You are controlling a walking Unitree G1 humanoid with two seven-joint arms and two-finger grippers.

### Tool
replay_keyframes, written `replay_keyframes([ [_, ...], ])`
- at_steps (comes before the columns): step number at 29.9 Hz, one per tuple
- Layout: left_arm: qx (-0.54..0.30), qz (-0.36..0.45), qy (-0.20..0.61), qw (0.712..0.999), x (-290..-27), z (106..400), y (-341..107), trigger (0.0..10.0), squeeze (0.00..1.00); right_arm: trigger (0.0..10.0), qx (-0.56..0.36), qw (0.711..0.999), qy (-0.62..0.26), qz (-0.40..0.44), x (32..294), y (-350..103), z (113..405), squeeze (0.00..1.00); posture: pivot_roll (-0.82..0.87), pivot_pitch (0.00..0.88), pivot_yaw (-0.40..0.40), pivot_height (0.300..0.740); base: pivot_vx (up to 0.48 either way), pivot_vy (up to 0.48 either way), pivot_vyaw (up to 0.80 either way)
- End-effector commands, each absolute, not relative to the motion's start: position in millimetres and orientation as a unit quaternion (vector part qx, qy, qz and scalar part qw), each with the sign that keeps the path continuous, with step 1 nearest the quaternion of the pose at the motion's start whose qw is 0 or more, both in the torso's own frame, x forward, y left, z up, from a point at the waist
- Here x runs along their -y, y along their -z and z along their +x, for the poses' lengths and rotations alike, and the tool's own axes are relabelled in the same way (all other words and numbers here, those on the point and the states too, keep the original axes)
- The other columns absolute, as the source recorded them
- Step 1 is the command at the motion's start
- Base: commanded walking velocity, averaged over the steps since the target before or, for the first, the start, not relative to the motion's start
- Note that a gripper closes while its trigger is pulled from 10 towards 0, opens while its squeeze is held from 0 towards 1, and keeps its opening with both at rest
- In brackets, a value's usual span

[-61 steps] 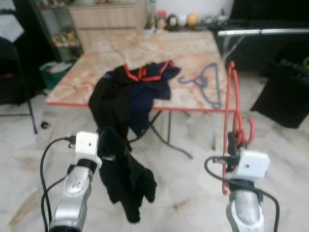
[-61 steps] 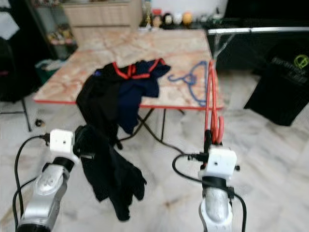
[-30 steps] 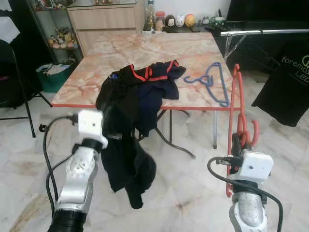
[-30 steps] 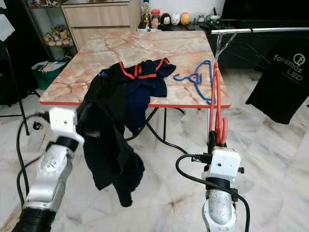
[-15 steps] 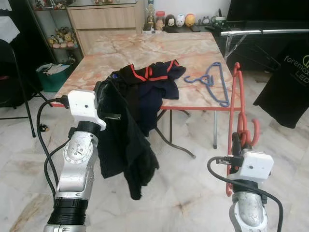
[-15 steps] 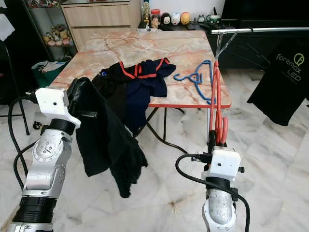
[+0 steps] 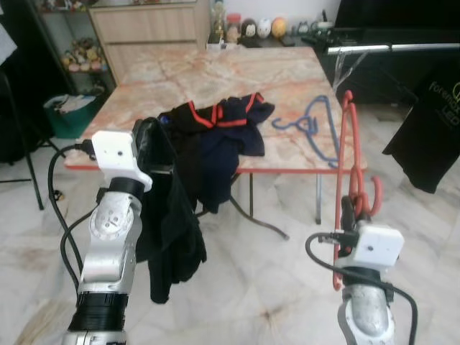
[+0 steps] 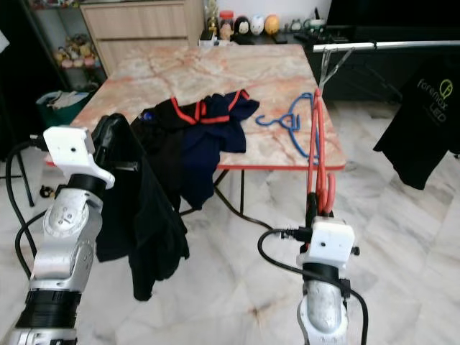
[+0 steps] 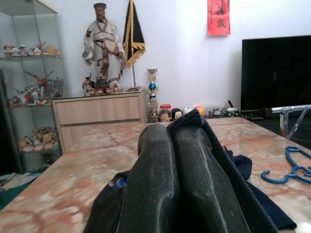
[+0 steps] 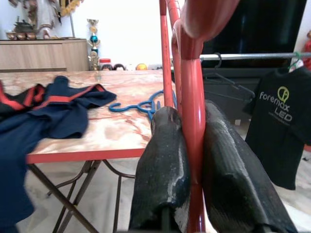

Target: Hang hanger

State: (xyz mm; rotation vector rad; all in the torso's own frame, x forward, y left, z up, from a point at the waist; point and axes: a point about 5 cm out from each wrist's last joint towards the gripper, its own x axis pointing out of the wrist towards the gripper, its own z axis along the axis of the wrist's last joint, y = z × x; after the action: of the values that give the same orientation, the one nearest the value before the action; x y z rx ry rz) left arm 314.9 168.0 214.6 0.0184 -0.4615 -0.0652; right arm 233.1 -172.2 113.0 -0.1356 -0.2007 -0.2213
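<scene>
- You face a marble-floored room; a marble-pattern tabletop (image 7: 208,79) with a red edge stands ahead, and a metal clothes rail (image 8: 381,45) runs at the right.
- A black T-shirt (image 8: 424,122) with a printed logo hangs from that rail.
- A navy garment with red trim (image 7: 219,136) lies on the tabletop and drapes over its near edge.
- Your left gripper (image 9: 175,145) is raised in front of the tabletop, fingers pressed together on a black garment (image 7: 169,230) that hangs from it towards the floor.
- Your right gripper (image 10: 187,141) is clamped on the red hanger (image 7: 348,180), held upright just beside the tabletop's right corner.
- A blue hanger (image 7: 313,126) lies flat on the tabletop, near its right edge.
</scene>
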Motion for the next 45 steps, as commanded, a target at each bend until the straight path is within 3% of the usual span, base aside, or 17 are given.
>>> replay_keyframes([
  [1,0.261,0.012,0.041,0.964,-163.8,313.9,-232.8,10.0,0.0,10.0,0.102,0.986,0.112,-0.07,173.5,-113.5,233.3,0.0,0.02,0.0,0.059,0.74,0.341,0.0,0.0],
  [15,0.295,0.012,0.055,0.954,-158.7,326.5,-263.6,10.0,0.0,10.0,0.101,0.986,0.115,-0.067,172.6,-111.3,233.4,0.0,0.03,0.0,0.066,0.74,0.342,0.0,0.0],
  [28,0.377,0.004,0.047,0.925,-159.7,355.9,-339.5,10.0,0.0,10.0,0.101,0.986,0.118,-0.064,170.8,-108.8,235.8,0.0,0.05,0.0,0.079,0.74,0.342,0.0,0.0],
  [38,0.373,-0.008,0.05,0.926,-156.7,363.1,-337.1,10.0,0.0,10.0,0.101,0.985,0.122,-0.062,170.4,-107.6,235.7,0.0,0.05,0.0,0.085,0.74,0.338,0.0,0.0],
  [45,0.306,-0.025,0.063,0.95,-157.6,363.7,-295.2,10.0,0.0,10.0,0.101,0.986,0.12,-0.062,170.4,-107.0,234.8,0.0,0.05,0.0,0.084,0.74,0.322,0.0,0.0],
])
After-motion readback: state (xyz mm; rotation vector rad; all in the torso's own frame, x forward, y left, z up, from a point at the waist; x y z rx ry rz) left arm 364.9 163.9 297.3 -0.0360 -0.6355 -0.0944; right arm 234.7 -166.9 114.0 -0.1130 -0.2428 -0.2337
